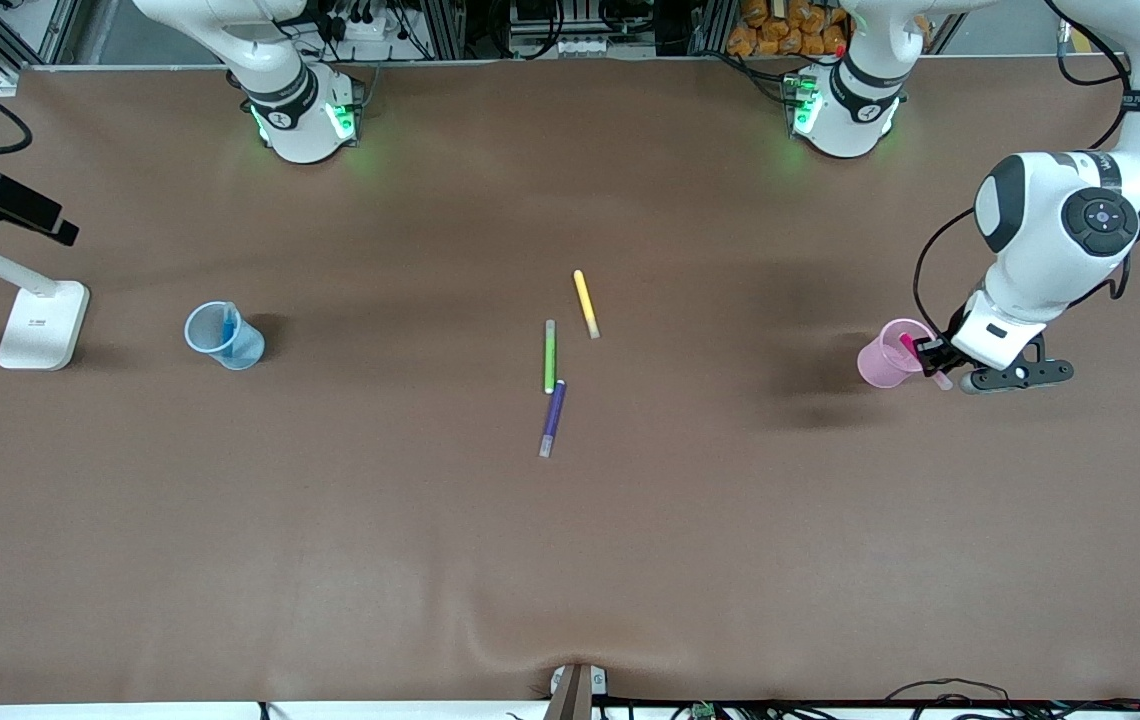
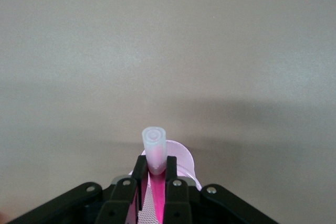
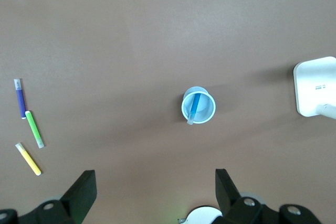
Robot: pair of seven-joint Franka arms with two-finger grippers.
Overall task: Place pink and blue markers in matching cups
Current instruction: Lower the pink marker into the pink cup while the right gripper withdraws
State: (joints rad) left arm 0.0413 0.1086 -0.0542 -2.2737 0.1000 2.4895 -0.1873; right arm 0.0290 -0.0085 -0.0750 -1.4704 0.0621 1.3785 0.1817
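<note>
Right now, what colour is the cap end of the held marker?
Pale whitish, on the pink marker; the left wrist view shows it best.

5 markers — 1 pink (image 1: 911, 347), 1 blue (image 1: 228, 327), 1 green (image 1: 549, 357), 1 yellow (image 1: 585, 303), 1 purple (image 1: 553, 418) — plus 2 cups: 1 pink (image 1: 886, 357), 1 blue (image 1: 220, 337).

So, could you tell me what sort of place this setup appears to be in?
Most likely a robotics lab: two arm bases bolted on a brown-covered table, a camera stand beside it, and cables with aluminium framing along the edge.
</note>
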